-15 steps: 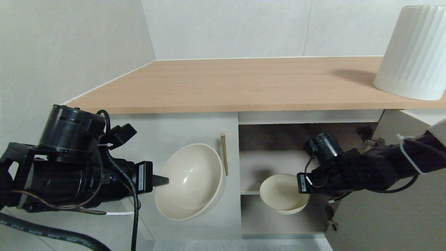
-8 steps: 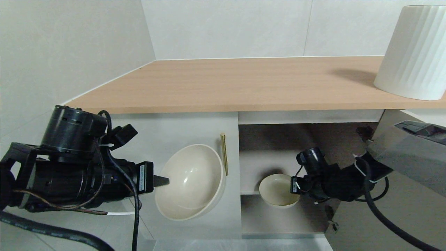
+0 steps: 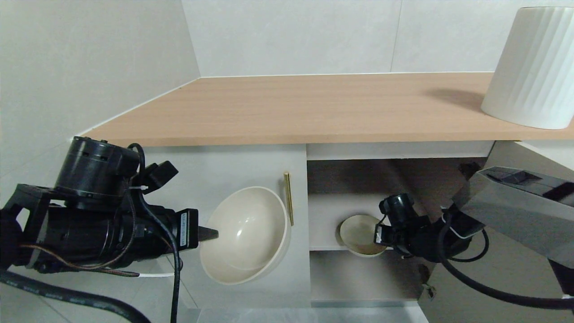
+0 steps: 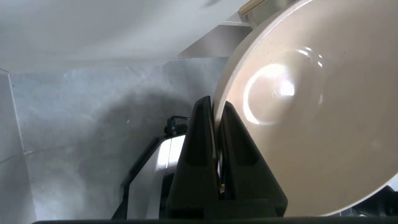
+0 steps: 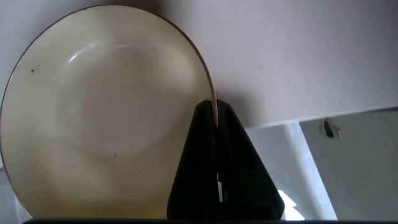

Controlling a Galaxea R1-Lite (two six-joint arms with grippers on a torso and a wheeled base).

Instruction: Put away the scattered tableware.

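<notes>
My left gripper (image 3: 210, 233) is shut on the rim of a large cream bowl (image 3: 245, 234), held tilted in front of the closed cabinet door (image 3: 233, 170). In the left wrist view that gripper (image 4: 214, 115) pinches the large bowl (image 4: 311, 106) by its edge. My right gripper (image 3: 380, 234) is shut on the rim of a smaller cream bowl (image 3: 358, 235), held inside the open cabinet over the shelf (image 3: 327, 213). The right wrist view shows the gripper (image 5: 213, 118) clamped on the small bowl (image 5: 106, 106) above the shelf.
A wooden countertop (image 3: 314, 107) runs above the cabinet, with a white ribbed container (image 3: 533, 67) at its right end. A gold handle (image 3: 288, 197) sits on the closed door. The open door (image 3: 502, 269) stands at the right. A lower compartment (image 3: 358, 278) lies beneath the shelf.
My right arm has pushed the small bowl deeper into the cabinet, down toward the shelf. The left arm and the large bowl have stayed put.
</notes>
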